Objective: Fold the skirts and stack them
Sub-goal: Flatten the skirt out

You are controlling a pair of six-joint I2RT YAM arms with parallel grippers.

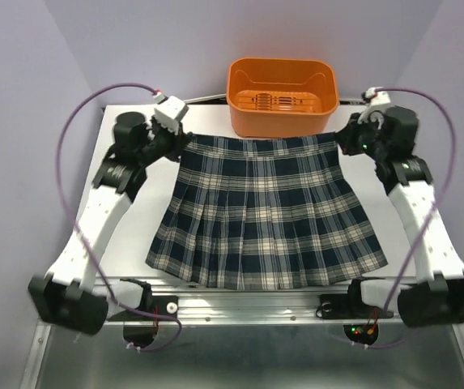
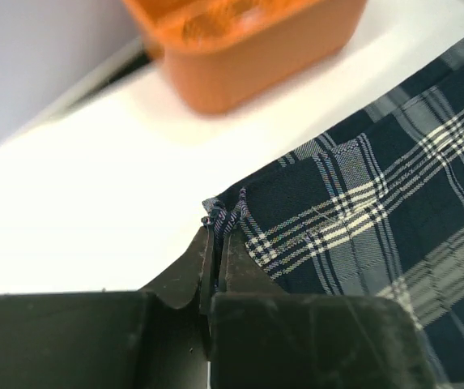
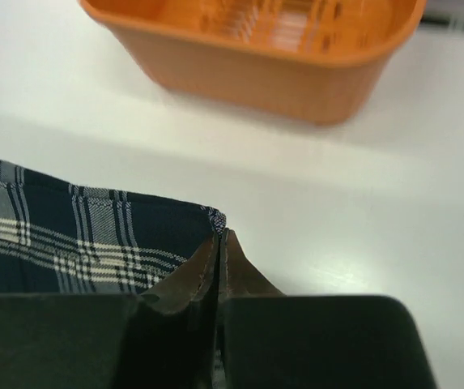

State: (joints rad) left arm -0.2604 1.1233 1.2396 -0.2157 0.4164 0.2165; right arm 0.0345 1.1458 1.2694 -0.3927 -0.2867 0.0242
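Skirt held up above table, corners hidden in left tool (image 2: 215,232), right tool (image 3: 219,241).

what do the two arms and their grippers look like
The left arm and right arm have white shells with black joints; a thin purple cable loops along each. The left gripper and right gripper have black, tapered fingers.

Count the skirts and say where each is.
1. The skirt is held up spread before the basket, waist corners pinched by the left gripper and right gripper. Another underneath may be hidden.
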